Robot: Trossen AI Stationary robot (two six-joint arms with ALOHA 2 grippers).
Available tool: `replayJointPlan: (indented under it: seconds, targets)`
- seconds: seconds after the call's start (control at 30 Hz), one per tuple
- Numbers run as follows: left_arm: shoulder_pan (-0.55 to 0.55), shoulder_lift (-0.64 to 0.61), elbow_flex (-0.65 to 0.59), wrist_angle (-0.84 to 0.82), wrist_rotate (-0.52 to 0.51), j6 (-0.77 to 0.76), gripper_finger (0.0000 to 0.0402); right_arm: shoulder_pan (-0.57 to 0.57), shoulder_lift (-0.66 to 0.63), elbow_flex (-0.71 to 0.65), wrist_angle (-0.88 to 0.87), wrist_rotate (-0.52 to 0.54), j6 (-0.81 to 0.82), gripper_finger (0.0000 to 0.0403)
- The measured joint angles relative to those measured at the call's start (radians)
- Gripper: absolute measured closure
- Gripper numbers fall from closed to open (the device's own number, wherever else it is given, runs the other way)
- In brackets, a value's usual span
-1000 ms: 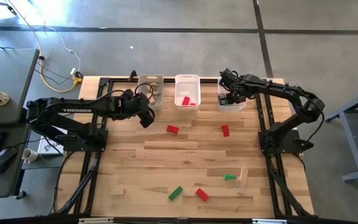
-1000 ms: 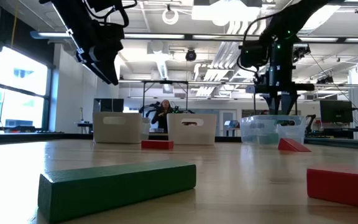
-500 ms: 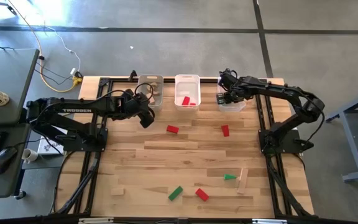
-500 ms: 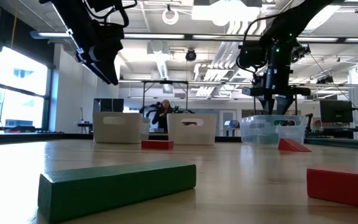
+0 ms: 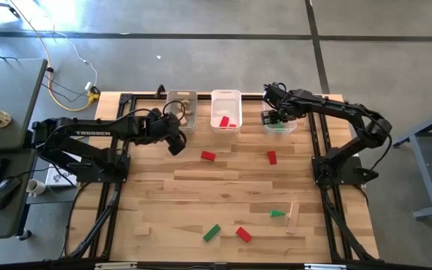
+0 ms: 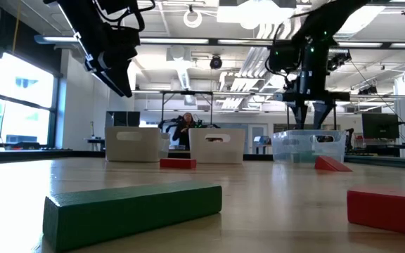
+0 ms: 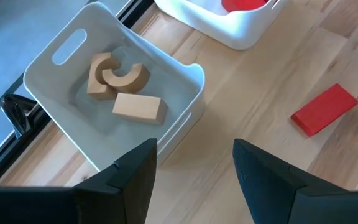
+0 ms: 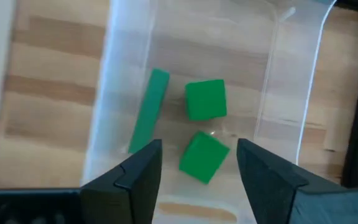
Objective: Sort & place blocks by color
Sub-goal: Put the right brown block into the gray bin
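- Evidently the right tool (image 8: 197, 165) hung open and empty over the clear bin (image 8: 104, 106), which held three green blocks (image 8: 205, 98); a careless retreat could have clipped the bin's wall and shifted it on the counter (image 5: 223, 187).
- One cube (image 8: 202, 157) lay tilted under the tool, so it might yet have settled or rolled against its neighbours, though the walls should have kept it in.
- The left tool (image 7: 191, 177) stood open, holding nothing, just beside the bin of plain wood pieces (image 7: 135, 107); a low sweep from there risked catching that bin's corner.
- A red block (image 7: 324, 109) lay near the left tool on the counter; a skewed grasp could have pushed it away rather than lifted it.
- Farther out, green (image 5: 211, 232), red (image 5: 243, 234) and plain (image 5: 292, 217) blocks lay loose near the front edge, where a nudge might have sent one off.
- Both arms served adjoining bins, so simultaneous reaches toward the middle bin (image 5: 226, 96) could have crossed.
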Motion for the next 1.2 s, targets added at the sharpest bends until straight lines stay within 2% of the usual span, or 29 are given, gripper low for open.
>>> replayJointPlan:
  seconds: [0.27, 0.57, 0.73, 0.97, 1.2]
  targets:
    - [0.000, 0.000, 0.000, -0.011, 0.000, 0.000, 0.0202, 0.155, -0.058, 0.075, -0.058, -0.003, 0.114, 0.0215]
    - [0.000, 0.000, 0.000, -0.005, 0.024, 0.002, 0.0202, 0.379, -0.106, 0.075, -0.062, -0.060, 0.351, 0.0215]
    - [0.000, 0.000, 0.000, -0.003, 0.076, 0.060, 0.0202, 0.528, -0.106, 0.075, -0.063, -0.097, 0.503, 0.0215]
    - [0.000, 0.000, 0.000, -0.002, 0.086, 0.110, 0.0202, 0.725, -0.106, 0.075, -0.062, -0.105, 0.747, 0.0215]
    - [-0.001, 0.000, 0.000, -0.001, 0.127, 0.140, 0.0202, 0.869, -0.106, 0.075, -0.083, -0.130, 0.873, 0.0215]
